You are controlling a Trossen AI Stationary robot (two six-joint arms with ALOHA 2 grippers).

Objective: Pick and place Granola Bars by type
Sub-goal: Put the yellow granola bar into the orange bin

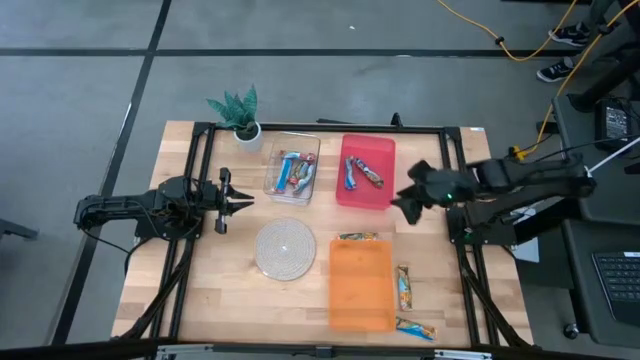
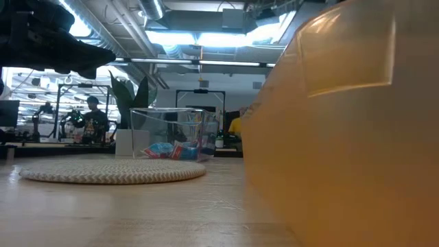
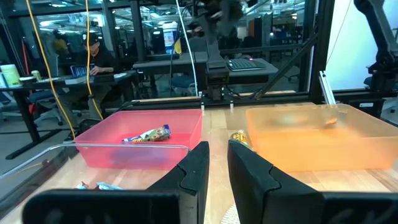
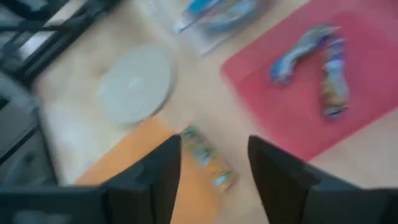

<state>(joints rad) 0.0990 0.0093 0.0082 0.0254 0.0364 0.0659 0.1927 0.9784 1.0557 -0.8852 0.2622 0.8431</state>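
Observation:
Blue-wrapped granola bars (image 1: 291, 172) lie in a clear bin (image 1: 271, 185). Two bars (image 1: 362, 173) lie in a red bin (image 1: 368, 196). One orange-tan bar (image 1: 358, 237) lies at the far end of an orange bin (image 1: 360, 300); it also shows in the right wrist view (image 4: 208, 163). Two more bars (image 1: 403, 285) (image 1: 415, 328) lie on the table right of the orange bin. My right gripper (image 1: 404, 203) (image 4: 214, 155) is open and empty, hovering high at the red bin's right edge. My left gripper (image 1: 248, 201) (image 3: 217, 168) waits at the table's left with a narrow finger gap, empty.
A round woven mat (image 1: 285, 248) lies at the table's middle, and a small potted plant (image 1: 238, 115) stands at the far left. A black frame (image 1: 330, 127) runs round the table. In the low view the orange bin (image 2: 343, 137) fills the right side.

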